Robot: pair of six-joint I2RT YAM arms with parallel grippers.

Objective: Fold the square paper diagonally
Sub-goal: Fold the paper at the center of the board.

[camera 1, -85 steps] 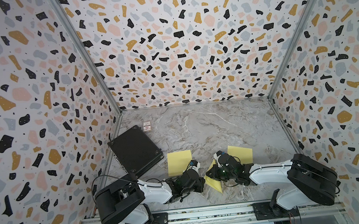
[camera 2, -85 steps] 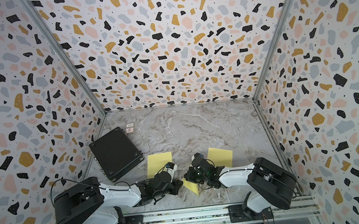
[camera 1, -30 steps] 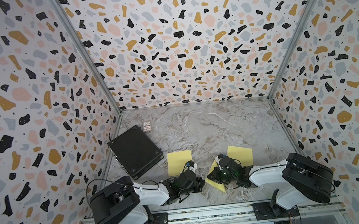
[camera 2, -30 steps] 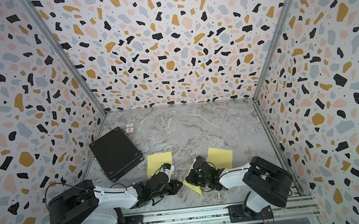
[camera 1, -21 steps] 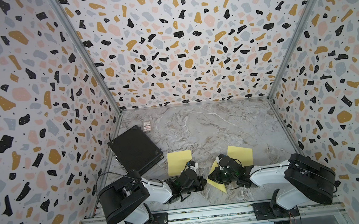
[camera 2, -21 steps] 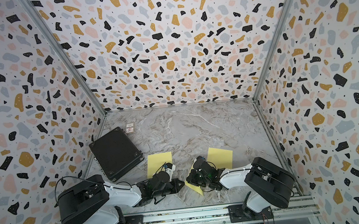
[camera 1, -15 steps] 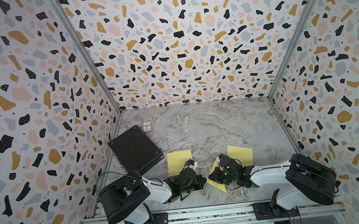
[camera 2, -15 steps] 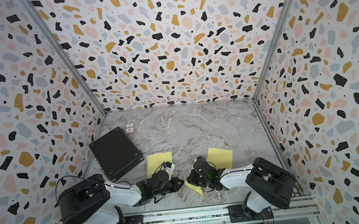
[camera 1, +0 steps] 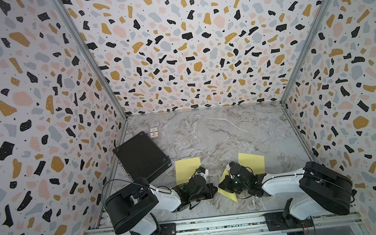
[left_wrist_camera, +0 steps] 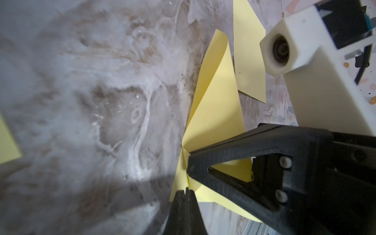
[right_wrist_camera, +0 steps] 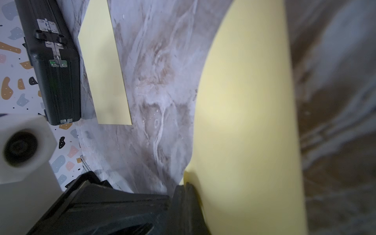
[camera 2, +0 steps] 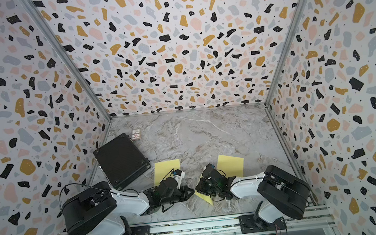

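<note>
In both top views I see the thin yellow square paper sheet being folded (camera 1: 227,190) on the grey marble-patterned tabletop (camera 1: 219,134), between my 2 arms, mostly hidden under the right gripper (camera 1: 223,186). The left gripper (camera 1: 214,188) sits just beside it. 2 spare flat yellow sheets lie beyond it: 1 on the left arm's side (camera 1: 186,170), 1 on the right arm's side (camera 1: 253,161). A black hard case (camera 1: 141,160) rests farther out on the left arm's side, with a small printed card (camera 1: 154,133) beyond it. Neither touches the folding sheet.

In the left wrist view, the folding sheet (left_wrist_camera: 215,109) rises in a loose curl with a soft ridge, not yet creased. The right gripper (left_wrist_camera: 190,168) has its jaws pressed together at the sheet's edge; I judge it is pinching the paper there. My left gripper (left_wrist_camera: 185,192) shows fingertips shut tight at the near edge; whether they hold paper I cannot tell.

In the right wrist view, the sheet (right_wrist_camera: 248,114) bows up broadly from the right gripper (right_wrist_camera: 186,188), which is closed on its edge.

My judgement: this paper is very light, floppy, easily crumpled, and will slide on the smooth top. I would hold it only at corners and pin 1 corner while pressing. The spare sheet on the right arm's side is nearest and could get dragged.
</note>
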